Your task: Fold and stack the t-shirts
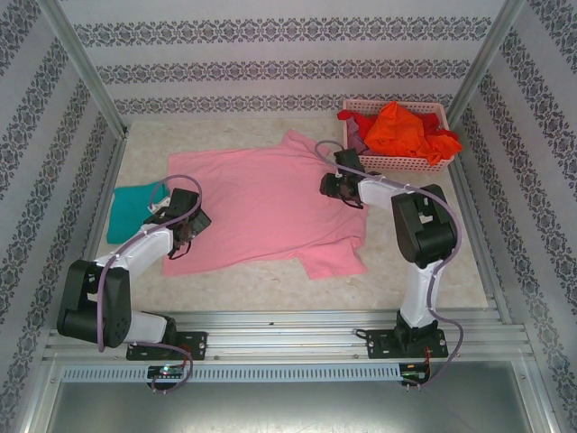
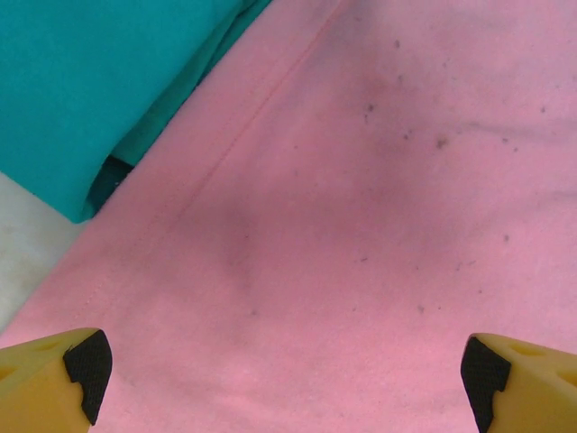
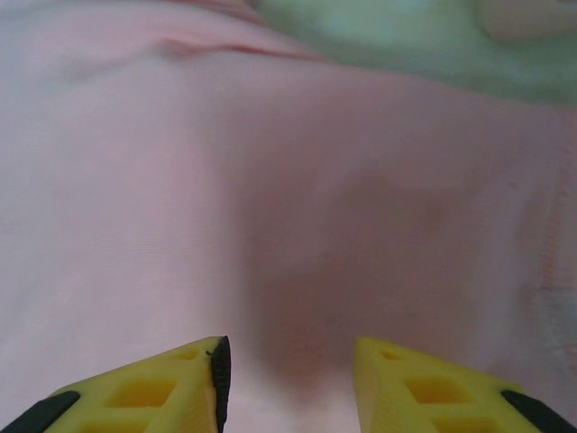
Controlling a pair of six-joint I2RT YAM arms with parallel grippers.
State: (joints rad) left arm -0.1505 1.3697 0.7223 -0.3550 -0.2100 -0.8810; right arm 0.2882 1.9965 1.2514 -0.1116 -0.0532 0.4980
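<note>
Your left hand [image 2: 287,374] gapes wide, your right hand [image 3: 288,383] stands narrowly parted, both empty over the pink t-shirt [image 1: 270,203].

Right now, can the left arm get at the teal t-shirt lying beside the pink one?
Probably yes. The left tool hangs open over the pink t-shirt's edge; the teal t-shirt lies right beside it, uncovered, with nothing between them.

Light pink cloth t-shirt [image 1: 261,203]: soft matt knit, dark specks, stitched hem. Folded teal cloth t-shirt [image 1: 126,216]: matt, smooth. Pink lattice basket [image 1: 406,165]: moulded plastic. Pale speckled tabletop [image 1: 270,284]: matt, stone-like. Silver front rail [image 1: 288,329]: brushed metal.
</note>
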